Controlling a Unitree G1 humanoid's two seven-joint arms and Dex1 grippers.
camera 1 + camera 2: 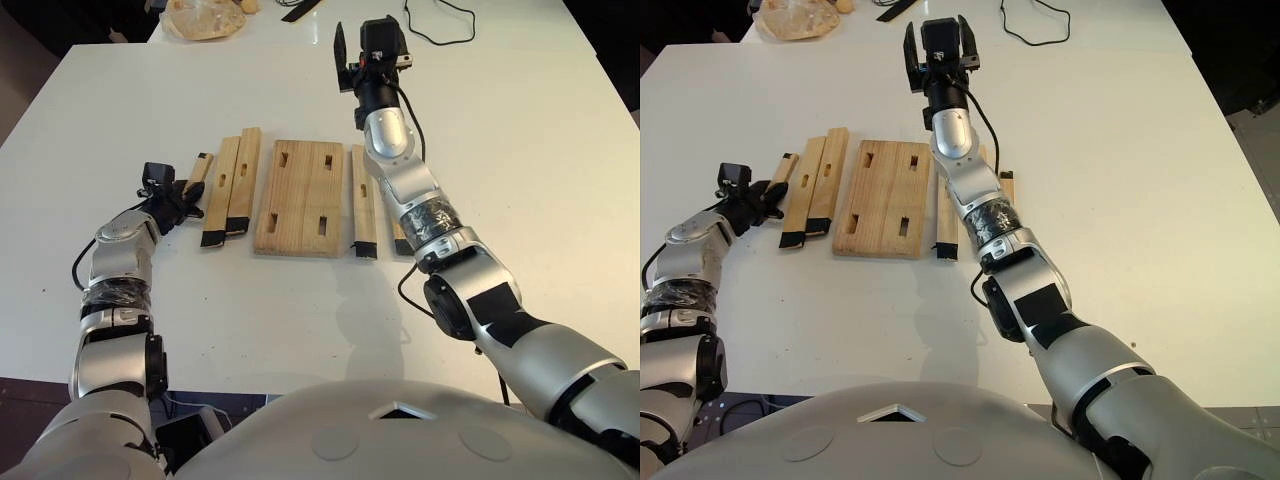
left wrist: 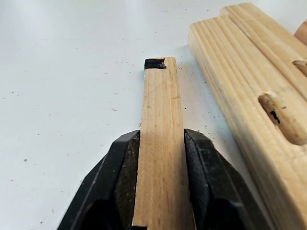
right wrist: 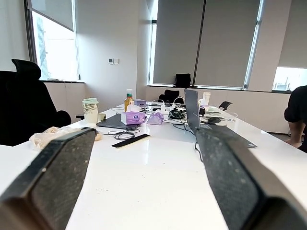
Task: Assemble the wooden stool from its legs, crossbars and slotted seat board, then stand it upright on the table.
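The slotted seat board (image 1: 301, 196) lies flat mid-table. Left of it lie two long legs (image 1: 231, 187) side by side, then a short crossbar (image 1: 198, 170). My left gripper (image 1: 181, 200) is shut on the near end of that crossbar (image 2: 160, 143), its black fingers (image 2: 120, 177) pressed against both sides. Another leg (image 1: 362, 200) lies right of the board, with two more pieces partly hidden under my right arm. My right gripper (image 1: 372, 55) is raised over the far part of the table, open and empty, its pads (image 3: 53, 177) wide apart.
A plastic bag (image 1: 203, 17) and a black cable (image 1: 440, 25) lie at the table's far edge. Bare white tabletop (image 1: 530, 170) stretches right of the parts and along the near edge.
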